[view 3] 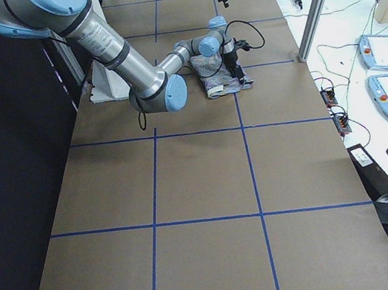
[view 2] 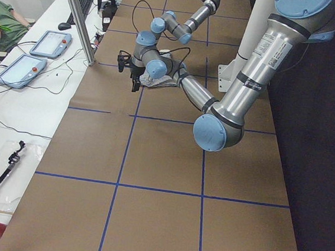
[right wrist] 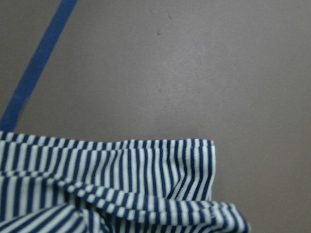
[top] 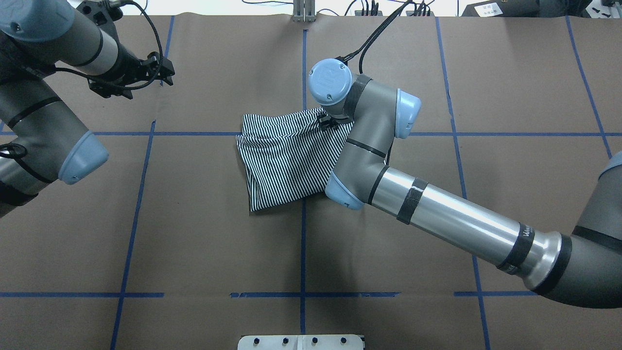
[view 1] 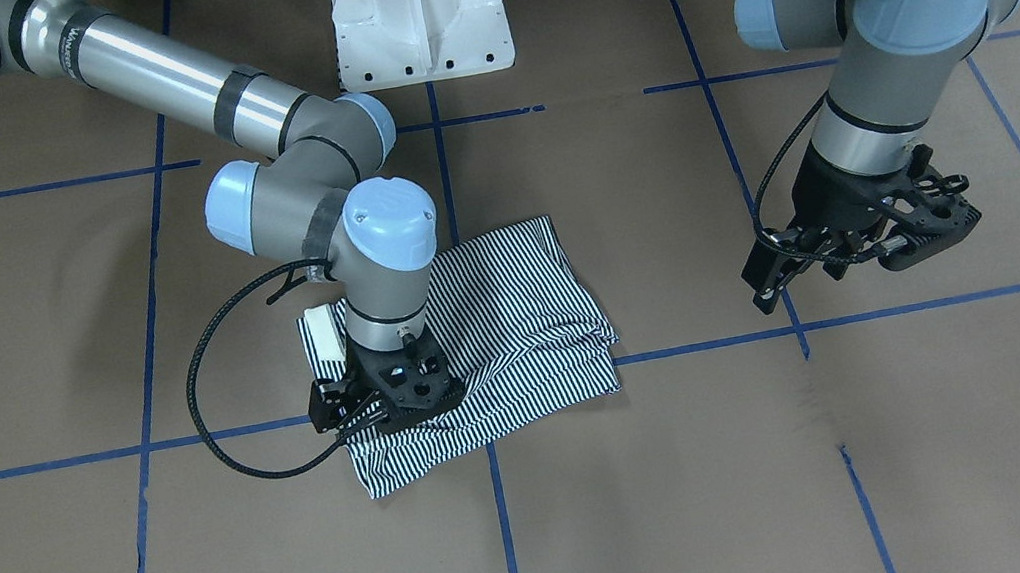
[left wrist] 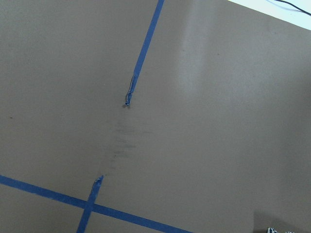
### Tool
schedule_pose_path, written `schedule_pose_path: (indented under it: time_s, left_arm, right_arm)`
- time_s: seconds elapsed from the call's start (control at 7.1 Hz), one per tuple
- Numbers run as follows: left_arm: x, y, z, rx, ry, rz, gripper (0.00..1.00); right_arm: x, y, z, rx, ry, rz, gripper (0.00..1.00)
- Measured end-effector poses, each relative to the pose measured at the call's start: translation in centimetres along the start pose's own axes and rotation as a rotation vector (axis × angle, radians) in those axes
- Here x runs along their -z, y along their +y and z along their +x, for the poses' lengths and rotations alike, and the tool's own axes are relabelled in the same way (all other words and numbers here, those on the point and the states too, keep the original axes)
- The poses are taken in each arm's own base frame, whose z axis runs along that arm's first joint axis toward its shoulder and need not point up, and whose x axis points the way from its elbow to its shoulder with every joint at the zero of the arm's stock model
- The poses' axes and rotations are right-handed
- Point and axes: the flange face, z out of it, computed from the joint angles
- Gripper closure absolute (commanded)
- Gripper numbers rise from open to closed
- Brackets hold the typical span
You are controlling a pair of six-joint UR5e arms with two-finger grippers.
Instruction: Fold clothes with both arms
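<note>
Folded striped shirt (view 1: 516, 326) mid-surface (view 1: 698, 461), two arms
Right claw (view 1: 375, 416) down on the shirt's edge, left claw (top: 164, 73) hangs well apart; both claws are open

Brown table (view 1: 951, 463), blue tape grid (view 1: 507, 550), white pedestal (view 1: 421, 27), two control tablets (view 2: 48, 44)

Overhead and front cameras face each other, sharing the striped shirt (top: 286, 155); wrist cameras look close
</note>
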Motion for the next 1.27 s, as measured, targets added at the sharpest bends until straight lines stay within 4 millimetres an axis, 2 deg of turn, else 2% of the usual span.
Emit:
schedule_pose_path:
  time_s: [0.42, 0.56, 0.7, 0.84, 0.99, 1.13, 1.27]
  left_arm:
    - [0.0, 0.1, 0.1, 0.003, 0.002, -0.001, 0.0]
    - [0.1, 0.1, 0.1, 0.002, 0.004, 0.0, 0.0]
    - [0.4, 0.0, 0.1, 0.001, 0.009, 0.001, 0.0]
    - [1.1, -0.5, 0.0, -0.012, 0.018, 0.002, 0.0]
    - [2.4, -1.8, -0.9, -0.051, 0.028, 0.001, 0.0]
    - [3.9, -3.8, -2.9, -0.106, 0.028, 0.005, 0.0]
    - [5.6, -6.6, -6.4, -0.179, 0.016, 0.019, 0.0]
  right_arm:
    - [-2.6, -3.1, 5.6, -0.013, 0.022, 0.03, 0.0]
    - [-2.5, -4.4, 7.7, -0.03, 0.015, 0.033, 0.0]
    - [-1.5, -6.0, 10.8, -0.039, -0.023, 0.023, 0.0]
    - [0.0, -7.4, 15.1, -0.05, -0.088, 0.003, 0.0]
    - [1.2, -7.2, 21.3, -0.077, -0.171, -0.026, 0.0]
    - [2.3, -5.7, 28.0, -0.107, -0.24, -0.048, 0.0]
    - [3.8, -3.2, 35.2, -0.123, -0.284, -0.067, 0.0]
